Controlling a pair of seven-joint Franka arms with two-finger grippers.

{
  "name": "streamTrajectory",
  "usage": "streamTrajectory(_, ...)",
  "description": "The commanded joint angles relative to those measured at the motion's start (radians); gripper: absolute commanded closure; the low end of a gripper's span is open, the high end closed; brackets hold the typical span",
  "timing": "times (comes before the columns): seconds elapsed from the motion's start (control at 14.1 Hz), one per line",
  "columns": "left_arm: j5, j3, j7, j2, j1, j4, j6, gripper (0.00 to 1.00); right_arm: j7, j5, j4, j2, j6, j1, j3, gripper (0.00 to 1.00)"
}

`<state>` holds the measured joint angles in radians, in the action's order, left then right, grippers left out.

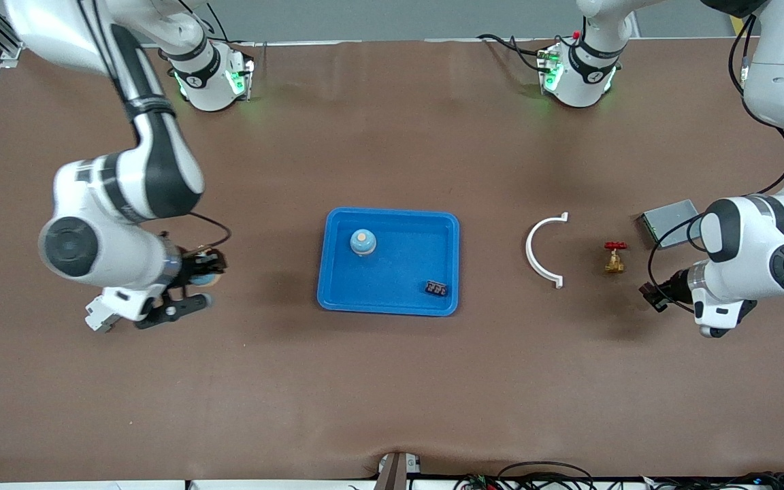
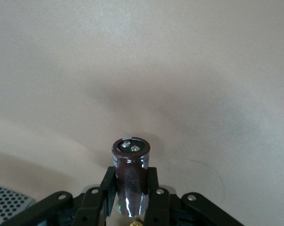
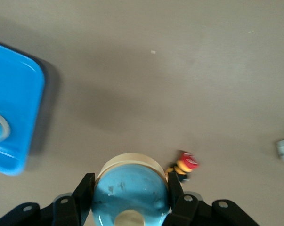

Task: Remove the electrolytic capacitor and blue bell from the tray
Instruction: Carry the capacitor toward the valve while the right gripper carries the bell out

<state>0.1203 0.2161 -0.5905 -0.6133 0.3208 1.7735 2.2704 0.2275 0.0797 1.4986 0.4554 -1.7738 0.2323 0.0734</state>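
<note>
My right gripper (image 1: 205, 269) is shut on a blue bell (image 3: 131, 195) with a cream base, hanging over bare table beside the blue tray (image 1: 337, 299), toward the right arm's end. The bell's dome fills the gap between the black fingers (image 3: 83, 190). My left gripper (image 1: 657, 298) is shut on a dark cylindrical capacitor (image 2: 131, 176), which stands upright with its two metal terminals on top. It hangs over bare table toward the left arm's end, close to the brass valve (image 1: 614, 257).
Inside the tray rest another blue bell (image 1: 363, 241) and a small dark component (image 1: 436, 288). A white curved clip (image 1: 542, 250), the red-handled valve and a grey perforated metal box (image 1: 667, 221) lie between the tray and the left arm.
</note>
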Motion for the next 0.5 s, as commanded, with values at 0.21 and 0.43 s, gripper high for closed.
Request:
streamTrajectory(0.21,0.019,0.014,0.006,0.006,0.012,-0.022,-0.003,0.0,0.335,-0.031,0.1,-0.053,-0.067,-0.233,-0.018,0.84)
streamTrajectory(0.43,-0.005,0.034,-0.035,0.035,-0.002,-0.029,-0.05,0.0,0.49,-0.031,0.188,-0.052,-0.227,-0.309,-0.018,0.84)
